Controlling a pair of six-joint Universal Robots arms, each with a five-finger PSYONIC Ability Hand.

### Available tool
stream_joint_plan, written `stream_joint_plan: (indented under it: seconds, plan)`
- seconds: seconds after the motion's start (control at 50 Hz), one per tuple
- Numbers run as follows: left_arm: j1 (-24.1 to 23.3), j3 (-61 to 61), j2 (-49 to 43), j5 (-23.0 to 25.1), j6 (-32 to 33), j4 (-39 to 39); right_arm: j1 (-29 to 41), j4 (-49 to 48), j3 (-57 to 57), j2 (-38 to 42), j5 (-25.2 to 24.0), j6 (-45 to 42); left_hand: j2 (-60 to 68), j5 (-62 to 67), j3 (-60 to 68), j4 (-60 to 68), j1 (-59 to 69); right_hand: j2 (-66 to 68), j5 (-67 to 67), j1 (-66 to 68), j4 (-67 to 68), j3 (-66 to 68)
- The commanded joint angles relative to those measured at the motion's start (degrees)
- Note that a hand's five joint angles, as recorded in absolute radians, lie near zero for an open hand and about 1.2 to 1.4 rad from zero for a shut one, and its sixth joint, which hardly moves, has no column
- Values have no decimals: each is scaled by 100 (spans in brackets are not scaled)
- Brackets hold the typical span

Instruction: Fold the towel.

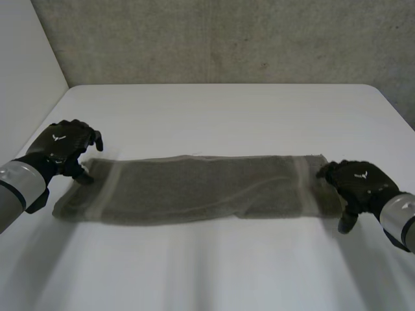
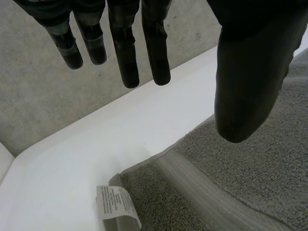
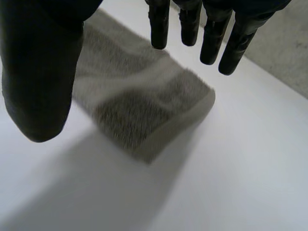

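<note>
Grey towel (image 1: 194, 188), long flat strip on white worktop (image 1: 227, 116), white label (image 2: 115, 204) at 1 corner, left hand (image 1: 65, 146) and right hand (image 1: 356, 181) at opposite ends, fingers straight

Soft, even light fills the room. The white tabletop (image 1: 227, 116) shows bright with no hard glare, and a faint, diffuse shadow hugs the towel's (image 1: 194, 188) near edge.

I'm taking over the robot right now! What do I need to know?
Left hand: open, at the left end of the long grey terry towel, holding nothing.
Right hand: open, at the towel's right end, holding nothing.
The towel lies flat as a long strip on the white table, with a white label at its left end.
Done: no end-to-end fold yet.
Left: grasp the ends, then fold.
</note>
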Motion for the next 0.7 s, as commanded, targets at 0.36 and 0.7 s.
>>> stream_joint_plan:
  seconds: [0.36, 0.7]
  plan:
    - [-62, -98, 99, 22, -5, 0, -228, -1206, -86, 1161, -204, -182, -221, -36, -293, -336, -230, 1040, 1031, 995, -437, -245]
    - [-62, -107, 72, 31, -5, 9, -184, -1294, -254, 1407, -195, -384, -238, -53, -293, -336, -247, 5768, 5759, 5723, -437, -245]
